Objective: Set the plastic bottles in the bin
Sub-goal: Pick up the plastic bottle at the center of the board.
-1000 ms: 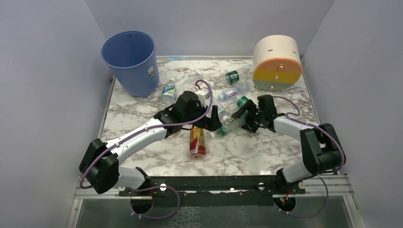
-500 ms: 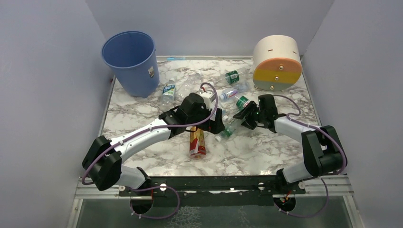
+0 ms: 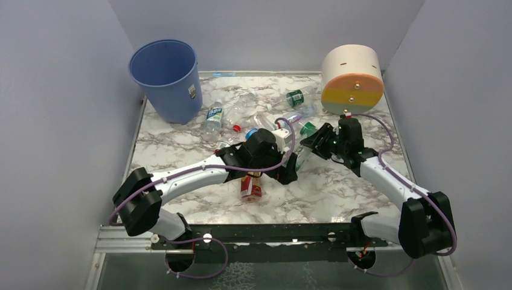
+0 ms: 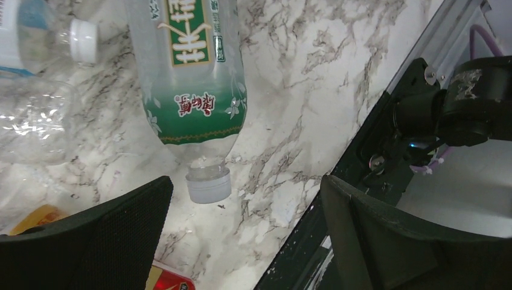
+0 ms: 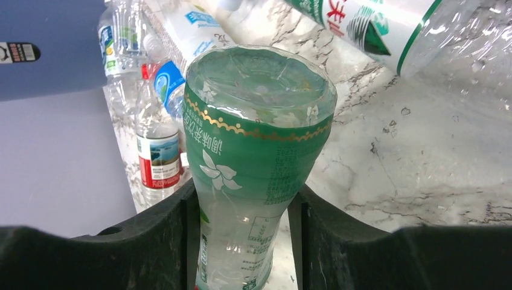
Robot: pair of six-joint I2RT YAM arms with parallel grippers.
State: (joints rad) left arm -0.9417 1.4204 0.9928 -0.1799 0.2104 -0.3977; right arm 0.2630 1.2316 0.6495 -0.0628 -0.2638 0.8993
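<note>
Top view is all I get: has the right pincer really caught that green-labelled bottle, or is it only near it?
Observer: Caught. Its wrist view shows the right pincer shut on the green-labelled bottle, gripping its narrow waist from both sides.
Visitor: And the left pincer?
Observer: Wide open, holding nothing. In its wrist view the left pincer has a pale cap of a green-labelled bottle just ahead of its fingers, untouched. Same bottle or not, I cannot tell.

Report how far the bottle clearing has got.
Done: nothing visible; no bottle shows inside the bin. In hand: the right gripper is shut on a green-labelled bottle; the left gripper is open. Left: the other bottles lie on the table, along with the red-and-gold drink container.
</note>
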